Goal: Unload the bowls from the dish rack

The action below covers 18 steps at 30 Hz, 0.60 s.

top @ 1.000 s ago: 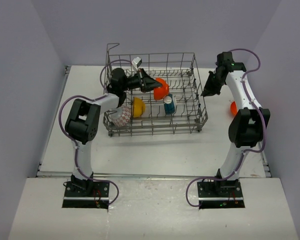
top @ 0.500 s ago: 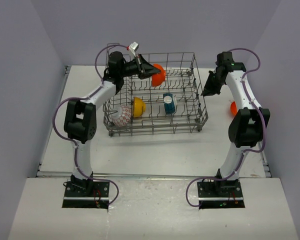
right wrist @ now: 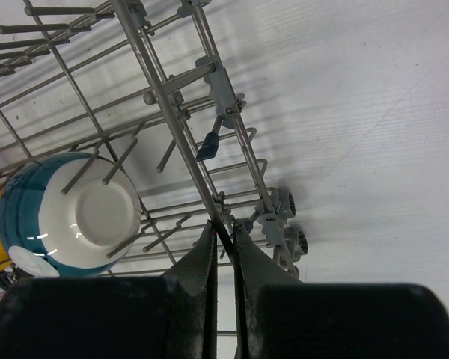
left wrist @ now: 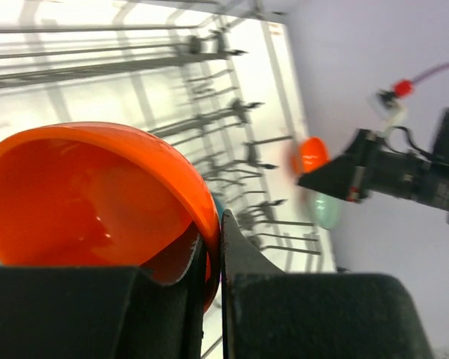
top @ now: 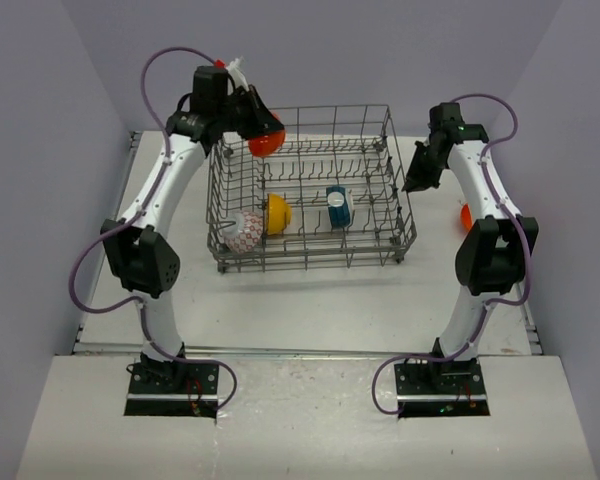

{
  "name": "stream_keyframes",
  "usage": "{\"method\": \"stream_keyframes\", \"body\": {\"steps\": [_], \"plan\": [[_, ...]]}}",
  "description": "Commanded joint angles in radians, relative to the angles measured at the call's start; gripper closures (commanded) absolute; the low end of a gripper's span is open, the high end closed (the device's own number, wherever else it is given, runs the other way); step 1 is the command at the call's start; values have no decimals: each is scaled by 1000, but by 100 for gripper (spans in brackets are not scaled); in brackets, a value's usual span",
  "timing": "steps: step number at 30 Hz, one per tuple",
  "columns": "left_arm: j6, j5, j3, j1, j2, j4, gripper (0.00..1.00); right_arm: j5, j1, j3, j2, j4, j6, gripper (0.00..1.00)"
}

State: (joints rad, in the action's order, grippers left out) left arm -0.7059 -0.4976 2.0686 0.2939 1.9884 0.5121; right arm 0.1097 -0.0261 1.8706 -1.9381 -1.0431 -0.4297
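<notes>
The left pincer point(left wrist: 213, 238) is clamped on the rim of an orange bowl point(left wrist: 82, 187), which hangs in the air above the far-left corner of the rack point(top: 310, 258), toward the far-left corner of the counter point(top: 310, 310). The right pincer point(right wrist: 224, 233) is pinched onto a wire of the rack's right wall. Three bowls stand on edge inside the rack — a red-patterned bowl point(top: 244, 232) and a yellow bowl point(top: 277, 212) at the left, a blue bowl point(top: 338, 205) mid-rack. A second orange bowl point(top: 466, 214) sits by the counter's right edge, half hidden behind the right arm.
</notes>
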Motion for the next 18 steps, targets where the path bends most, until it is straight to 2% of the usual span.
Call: {"method": "stream_keyframes", "body": {"steps": [1,6,10,13,14,16,18], "plan": [[183,226,7,-100,-138,252,100,-127,-3,32,37,-6,-14,100],[238,176,-97,-222,-281,189,100,-127,-23,-10,57,9,-4,100],[224,139,-153,-240,-349,128,100,-125,-34,-13,57,9,-1,100],[240,235,-90,-246,-346,193,100,-122,-38,5,57,0,0,100],[246,336,-68,-249,-336,268,100,-117,-41,15,54,-3,2,100],[244,431,-5,-275,-298,343,100,-119,-50,19,57,-2,-1,100],[223,575,-31,-294,-292,406,100,-120,-58,16,57,2,-1,100]]}}
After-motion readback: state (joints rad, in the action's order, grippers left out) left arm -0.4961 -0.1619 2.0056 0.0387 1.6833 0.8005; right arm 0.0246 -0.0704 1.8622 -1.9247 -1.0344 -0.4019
